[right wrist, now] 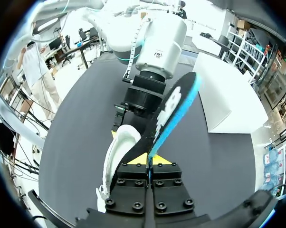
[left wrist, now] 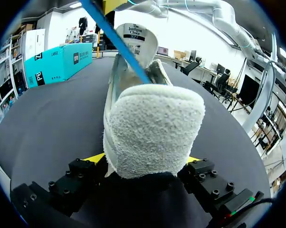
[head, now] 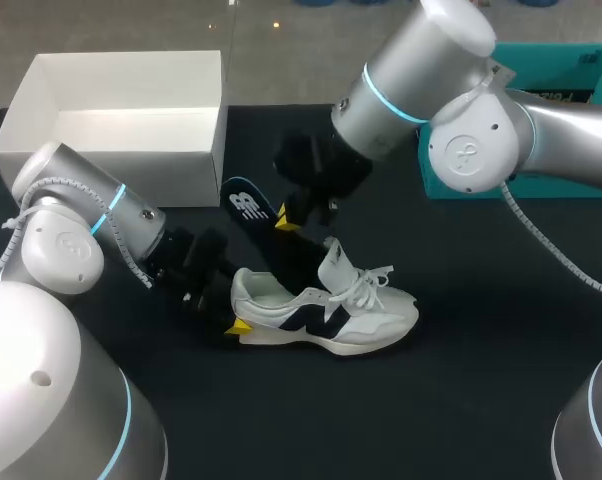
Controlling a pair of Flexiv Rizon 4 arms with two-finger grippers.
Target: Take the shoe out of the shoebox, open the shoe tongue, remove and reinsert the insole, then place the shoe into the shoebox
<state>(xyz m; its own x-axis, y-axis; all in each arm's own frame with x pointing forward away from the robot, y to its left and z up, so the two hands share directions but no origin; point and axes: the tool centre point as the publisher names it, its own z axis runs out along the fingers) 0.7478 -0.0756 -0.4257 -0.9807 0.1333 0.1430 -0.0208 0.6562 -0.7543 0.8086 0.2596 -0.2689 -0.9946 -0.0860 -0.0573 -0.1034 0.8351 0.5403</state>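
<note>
A white and navy shoe lies on the dark table, toe to the right, tongue raised. My left gripper grips its heel; in the left wrist view the padded heel fills the gap between the two yellow tips of the left gripper. My right gripper hangs above the shoe, shut on a black insole with a blue edge. The insole slants up from between the right gripper fingers. Its other end, a blue edge, reaches down into the shoe's opening.
The open white shoebox stands at the back left, close behind my left arm. A teal box sits at the back right, behind my right arm. Dark table lies bare in front of the shoe.
</note>
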